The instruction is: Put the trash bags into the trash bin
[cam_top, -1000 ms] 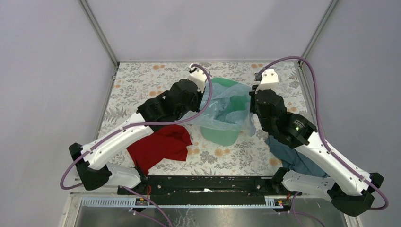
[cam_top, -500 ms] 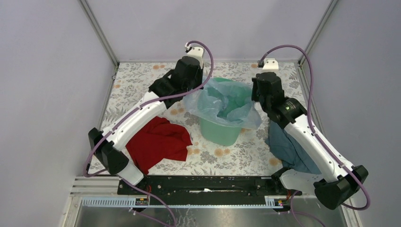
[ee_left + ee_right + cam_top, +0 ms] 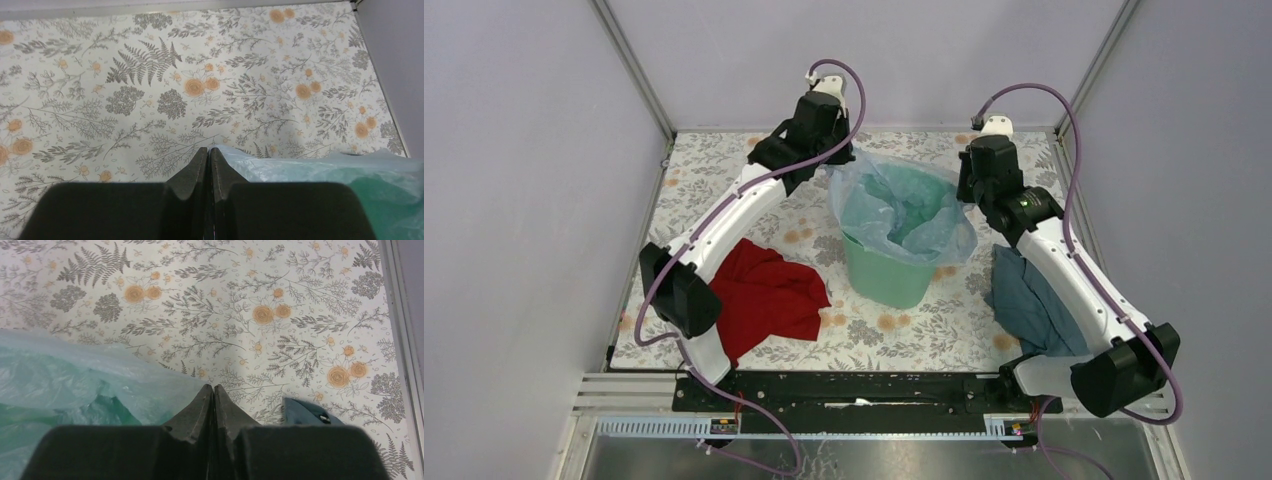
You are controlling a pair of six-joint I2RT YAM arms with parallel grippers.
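**Left gripper (image 3: 207,150), right gripper (image 3: 214,387) clamped on trash bag (image 3: 904,205)**

Trash bin (image 3: 884,280) upright; bag lines and overhangs its mouth, edges pinched just outside bin's left and right rim. Best guess: pull both edges down evenly, don't tip bin.

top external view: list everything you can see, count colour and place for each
trash bin: one, mint green, upright at the table's middle
trash bag: one, translucent pale blue, spread open over the bin's rim
red cloth: one, red, crumpled on the table left of the bin
blue-grey cloth: one, blue-grey, on the table right of the bin, partly under the right arm
table: one, floral white, grey and orange cover
walls: pale grey panels around the table
left arm: one, white and black, jaws shut on the bag's left edge
right arm: one, white and black, jaws shut on the bag's right edge
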